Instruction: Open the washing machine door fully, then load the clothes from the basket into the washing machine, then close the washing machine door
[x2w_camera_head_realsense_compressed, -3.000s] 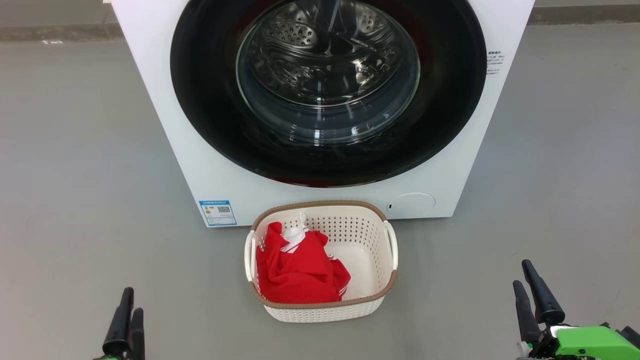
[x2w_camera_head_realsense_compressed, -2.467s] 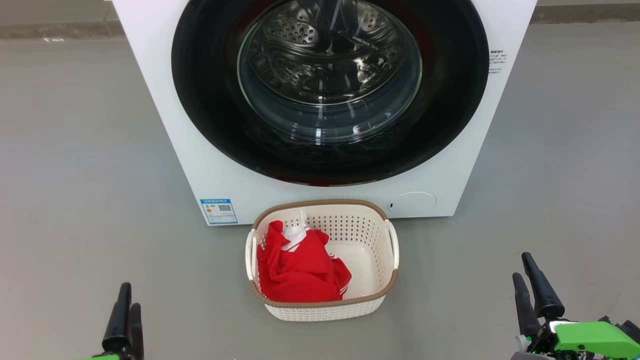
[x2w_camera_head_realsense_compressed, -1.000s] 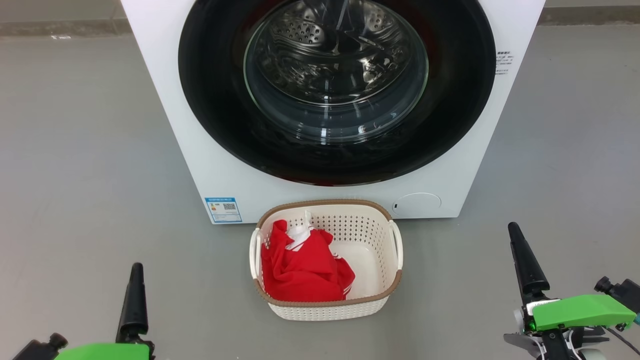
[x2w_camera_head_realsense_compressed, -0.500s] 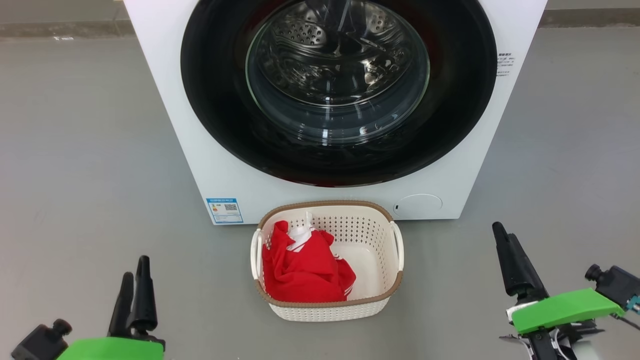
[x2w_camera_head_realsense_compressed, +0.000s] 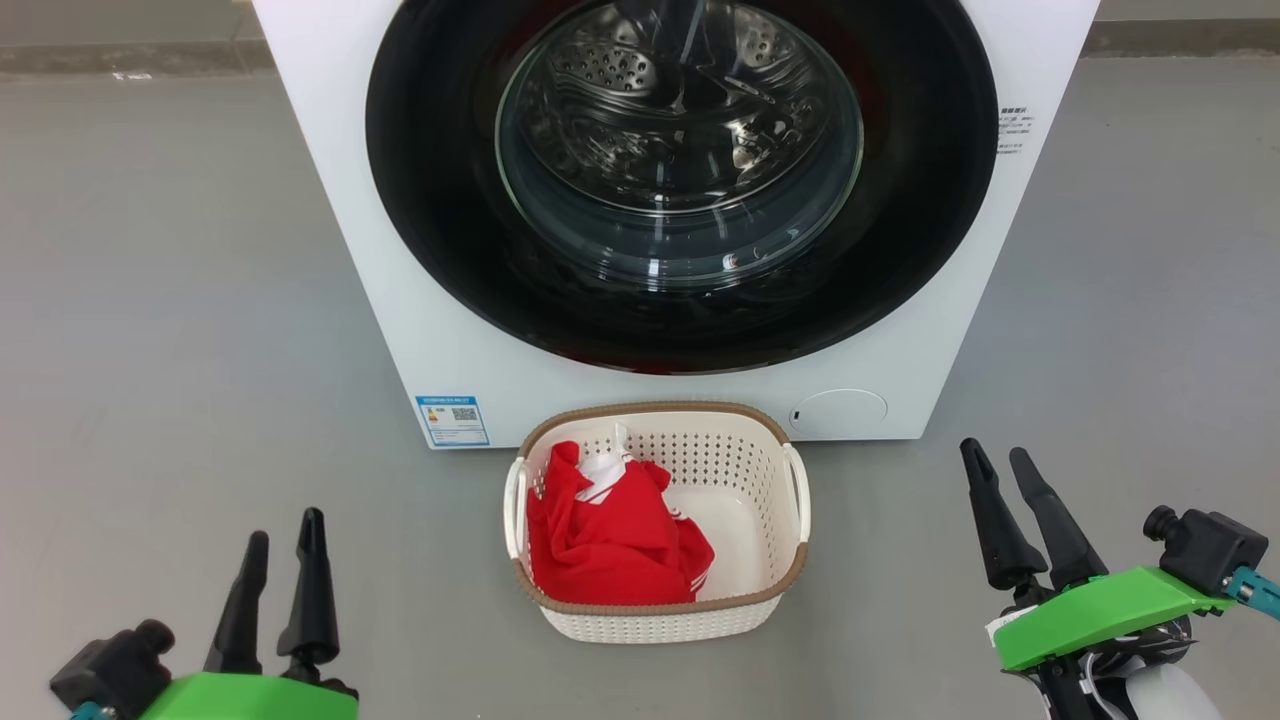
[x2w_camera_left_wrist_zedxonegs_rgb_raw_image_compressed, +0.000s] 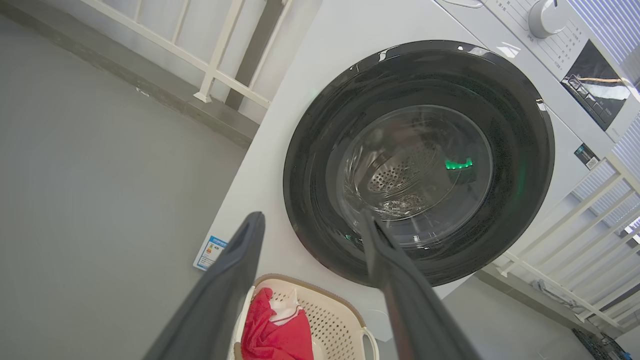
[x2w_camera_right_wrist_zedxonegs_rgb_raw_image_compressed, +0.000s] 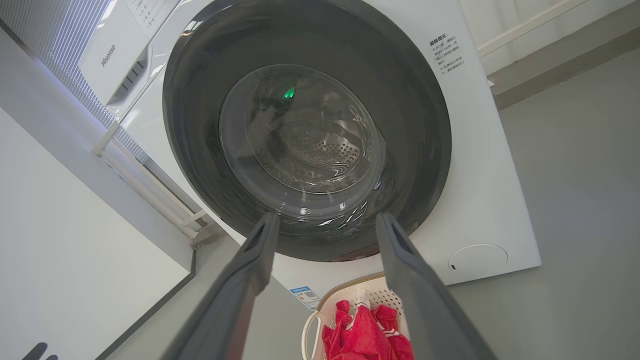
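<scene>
The white washing machine (x2w_camera_head_realsense_compressed: 420, 330) stands ahead with its round black washing machine door (x2w_camera_head_realsense_compressed: 440, 200) shut flat against it. On the floor just before it sits the cream basket (x2w_camera_head_realsense_compressed: 660, 620), red clothes (x2w_camera_head_realsense_compressed: 610, 540) bunched in its left half. My left gripper (x2w_camera_head_realsense_compressed: 285, 535) is low at the left, open and empty, well left of the basket. Low at the right, my right gripper (x2w_camera_head_realsense_compressed: 995, 460) is open and empty too. In the left wrist view the door (x2w_camera_left_wrist_zedxonegs_rgb_raw_image_compressed: 520, 165), the basket (x2w_camera_left_wrist_zedxonegs_rgb_raw_image_compressed: 340, 315) and the clothes (x2w_camera_left_wrist_zedxonegs_rgb_raw_image_compressed: 277, 335) lie beyond my fingers (x2w_camera_left_wrist_zedxonegs_rgb_raw_image_compressed: 225, 280). The right wrist view shows the door (x2w_camera_right_wrist_zedxonegs_rgb_raw_image_compressed: 420, 120), the clothes (x2w_camera_right_wrist_zedxonegs_rgb_raw_image_compressed: 365, 335) and my fingers (x2w_camera_right_wrist_zedxonegs_rgb_raw_image_compressed: 405, 260).
Bare grey floor (x2w_camera_head_realsense_compressed: 170, 330) spreads on both sides of the machine. A blue energy sticker (x2w_camera_head_realsense_compressed: 452, 420) and a round filter cap (x2w_camera_head_realsense_compressed: 838, 412) mark the machine's lower front. A white railing (x2w_camera_left_wrist_zedxonegs_rgb_raw_image_compressed: 215, 65) runs along the wall behind, and a white panel (x2w_camera_right_wrist_zedxonegs_rgb_raw_image_compressed: 65, 260) stands beside the machine.
Both arms have risen and turned, so each gripper's two fingers now stand apart in view. The head camera drifted slightly; machine, basket and clothes stayed put.
</scene>
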